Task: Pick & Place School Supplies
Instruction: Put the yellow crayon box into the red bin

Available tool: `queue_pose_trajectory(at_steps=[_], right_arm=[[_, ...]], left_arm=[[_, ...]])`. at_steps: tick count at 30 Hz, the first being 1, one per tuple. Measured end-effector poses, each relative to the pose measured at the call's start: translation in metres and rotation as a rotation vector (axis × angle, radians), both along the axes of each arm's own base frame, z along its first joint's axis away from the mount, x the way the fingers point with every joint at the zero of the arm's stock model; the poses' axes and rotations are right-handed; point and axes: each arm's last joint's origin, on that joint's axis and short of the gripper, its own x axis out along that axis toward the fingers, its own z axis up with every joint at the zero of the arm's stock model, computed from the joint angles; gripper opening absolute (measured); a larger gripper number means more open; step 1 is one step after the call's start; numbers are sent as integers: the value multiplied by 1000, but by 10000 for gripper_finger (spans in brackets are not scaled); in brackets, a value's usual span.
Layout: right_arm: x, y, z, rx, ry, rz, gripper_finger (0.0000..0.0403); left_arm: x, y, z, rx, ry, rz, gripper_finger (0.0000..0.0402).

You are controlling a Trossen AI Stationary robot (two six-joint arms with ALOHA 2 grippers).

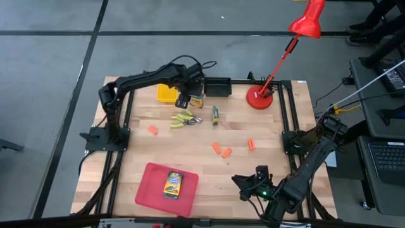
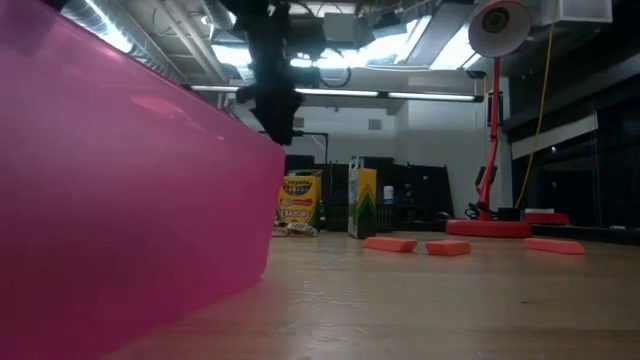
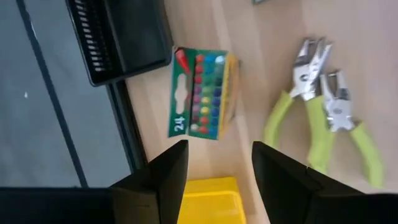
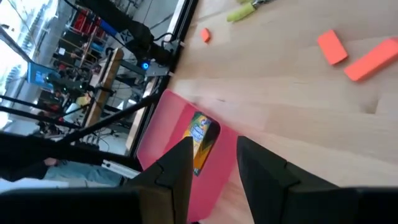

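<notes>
Your left gripper [image 3: 214, 163] hovers, jaws released, over the crayon box [image 3: 202, 93]; right gripper [image 4: 211, 158] waits, jaws parted, empty.

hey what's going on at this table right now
The left gripper hangs open over the table's far edge, above a crayon box standing upright beside the yellow-green pliers, holding nothing. The right gripper waits open at the near right corner. One crayon box already lies in the red tray; orange pieces lie scattered on the wood.
</notes>
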Motion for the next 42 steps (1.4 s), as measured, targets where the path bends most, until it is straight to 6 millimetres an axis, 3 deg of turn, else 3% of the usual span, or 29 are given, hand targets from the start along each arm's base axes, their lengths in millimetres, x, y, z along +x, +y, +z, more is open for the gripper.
queue_pose_trajectory(at_steps=[10, 16, 22, 36, 42], right_arm=[[11, -10, 0, -21, 6, -36, 128], [12, -10, 0, -14, 3, -38, 128], [13, -10, 0, 10, -7, -47, 128], [15, -11, 1, 21, -15, -57, 128], [15, -11, 0, 26, -8, -53, 128]], left_arm=[[-9, 30, 2, -73, -135, 53, 162], [-3, 37, -3, -70, -174, 24, 155], [5, 42, -25, -113, -126, 23, 154], [7, 49, -25, -120, -181, 7, 154], [12, 52, -40, -151, -162, 20, 154]])
